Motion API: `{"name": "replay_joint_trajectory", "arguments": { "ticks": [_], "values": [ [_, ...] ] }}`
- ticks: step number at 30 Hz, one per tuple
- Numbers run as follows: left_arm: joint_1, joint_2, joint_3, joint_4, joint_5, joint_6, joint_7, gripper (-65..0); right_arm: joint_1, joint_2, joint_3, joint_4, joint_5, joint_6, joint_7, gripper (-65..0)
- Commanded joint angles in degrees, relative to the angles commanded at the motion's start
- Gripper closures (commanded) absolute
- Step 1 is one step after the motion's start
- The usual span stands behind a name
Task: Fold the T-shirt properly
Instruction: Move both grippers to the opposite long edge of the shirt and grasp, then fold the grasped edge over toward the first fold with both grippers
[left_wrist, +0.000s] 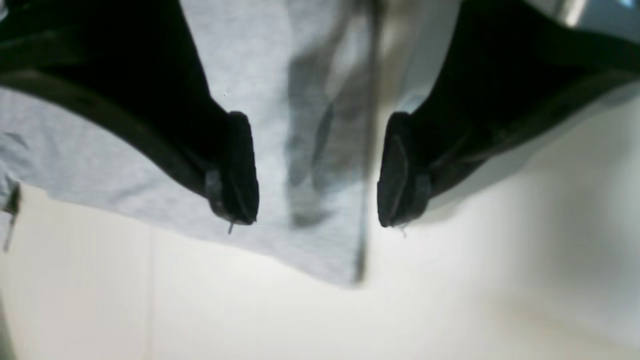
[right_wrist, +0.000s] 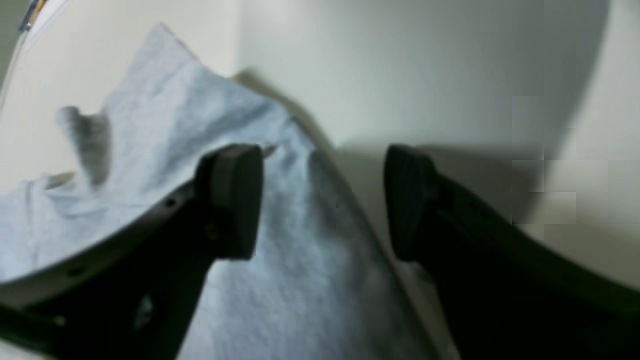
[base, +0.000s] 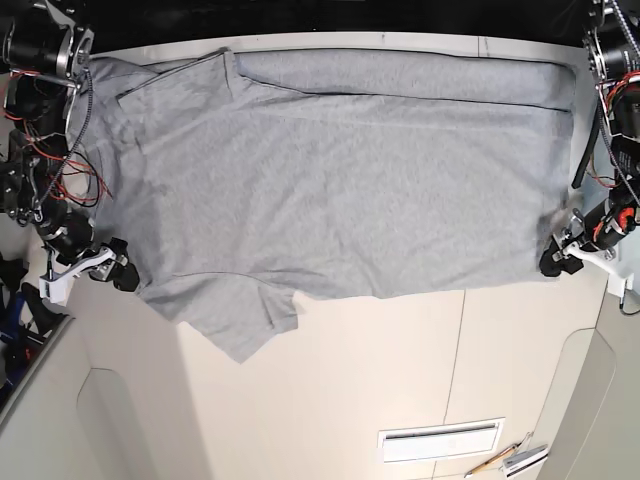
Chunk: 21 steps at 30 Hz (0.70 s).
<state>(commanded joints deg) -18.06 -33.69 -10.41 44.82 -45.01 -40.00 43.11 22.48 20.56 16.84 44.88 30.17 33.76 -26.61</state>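
Observation:
The heather-grey T-shirt (base: 340, 190) lies spread sideways over the white table (base: 400, 380), plain side up. One sleeve (base: 235, 320) points toward the near edge, and the far edge is folded over. My right gripper (base: 120, 275) is at the shirt's left end. In the right wrist view it (right_wrist: 322, 165) is open, with the shirt's edge (right_wrist: 280, 250) between the jaws. My left gripper (base: 555, 262) is at the shirt's near right corner. In the left wrist view it (left_wrist: 315, 220) is open, with that corner (left_wrist: 320, 240) between the jaws.
A white slotted plate (base: 440, 440) and some pens or tools (base: 510, 460) lie near the table's front edge. Red and black cables (base: 50, 150) hang along the arm at the left. The table's side edges are close to both grippers.

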Motion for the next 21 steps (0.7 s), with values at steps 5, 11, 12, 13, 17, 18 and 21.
{"name": "replay_joint_trajectory", "arguments": {
  "ticks": [5,11,12,13,17,18,21],
  "values": [
    [0.00,0.50,0.00,0.02,-0.17,0.00,0.04,-42.1,0.02,-1.68,0.00,0.00,-0.79,0.11,-0.37,-38.0],
    [-0.02,0.50,0.00,0.02,-5.49,0.00,3.43,-21.6,0.02,-1.66,0.00,0.00,-0.59,0.11,-0.37,-19.3],
    [-0.04,0.48,0.00,0.02,-6.01,0.00,3.41,-14.2,0.04,-1.66,0.00,0.09,-0.59,0.11,-0.35,-12.8],
    [-0.07,0.48,0.00,0.02,-6.10,0.00,3.41,-7.8,0.04,-1.66,0.00,0.33,-0.61,0.11,-0.35,-5.4],
    [-1.20,-0.37,-0.15,0.09,-6.03,0.00,4.96,0.0,0.02,-1.33,0.02,2.45,-0.63,0.13,-2.12,0.0],
    [-1.84,-0.83,-0.15,0.24,-6.40,0.00,6.25,0.0,-0.04,-1.33,0.02,3.93,-0.63,0.13,-3.74,0.0],
    [-2.05,-2.34,-0.15,3.50,-7.54,0.00,10.47,0.0,-0.72,-1.05,0.02,10.21,-0.13,0.42,-8.96,0.0]
  ]
}}
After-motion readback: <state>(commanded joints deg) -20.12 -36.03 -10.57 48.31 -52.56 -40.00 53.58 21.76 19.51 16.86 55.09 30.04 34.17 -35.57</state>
